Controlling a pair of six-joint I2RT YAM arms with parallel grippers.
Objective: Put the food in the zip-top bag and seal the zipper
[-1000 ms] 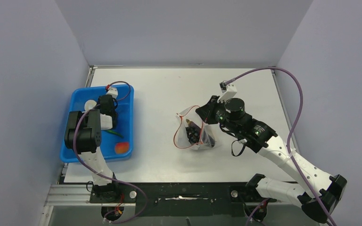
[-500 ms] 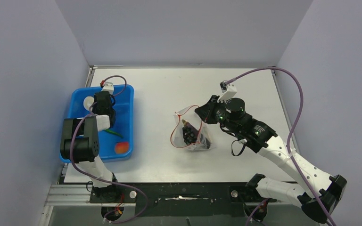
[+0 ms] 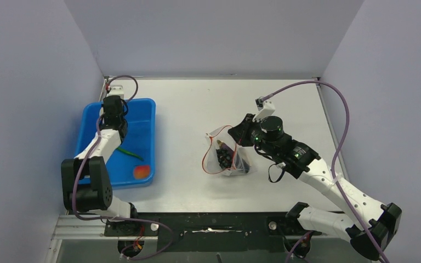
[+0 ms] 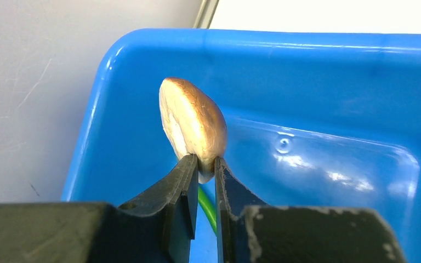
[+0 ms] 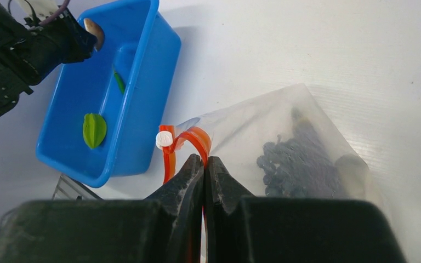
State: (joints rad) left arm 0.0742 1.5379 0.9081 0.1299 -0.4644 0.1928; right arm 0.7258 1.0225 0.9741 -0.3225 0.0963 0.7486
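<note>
So the left gripper [image 4: 203, 167] has its jaws pinched almost shut on the bottom edge of the pale disc [image 4: 193, 121]. It's held up edge-on over the far left part of the blue tray [image 4: 329, 71]. The disc is cream on one face and glossy tan-brown on the other, kind of mushroom-cap shaped. The tray is smooth shiny moulded plastic with rounded corners. Just a sliver of the green pod [image 4: 207, 205] peeks out between the jaws. From above, the pod is a thin curved strip lying on the tray floor.

The right gripper [image 5: 204, 161] has its jaws nearly closed on the zipper [image 5: 183, 139], the red strip looping up at the mouth of the zip-top bag [image 5: 285, 126], with a small white slider tab [image 5: 164, 139] just left of it. The bag is clear crinkly film sitting mid-worktop [image 3: 197, 104], well apart from the tray. The dark knobbly grape bunch [image 5: 293, 164] is inside it, blurred by the plastic. Something darker beside the grapes is too smeared to make out.

At the tray's near end the overhead shot shows an orange-red fruit [image 3: 141, 172], while the right wrist camera shows a lime-green piece [image 5: 94, 130] around there. Can't tell if that's the same item.
</note>
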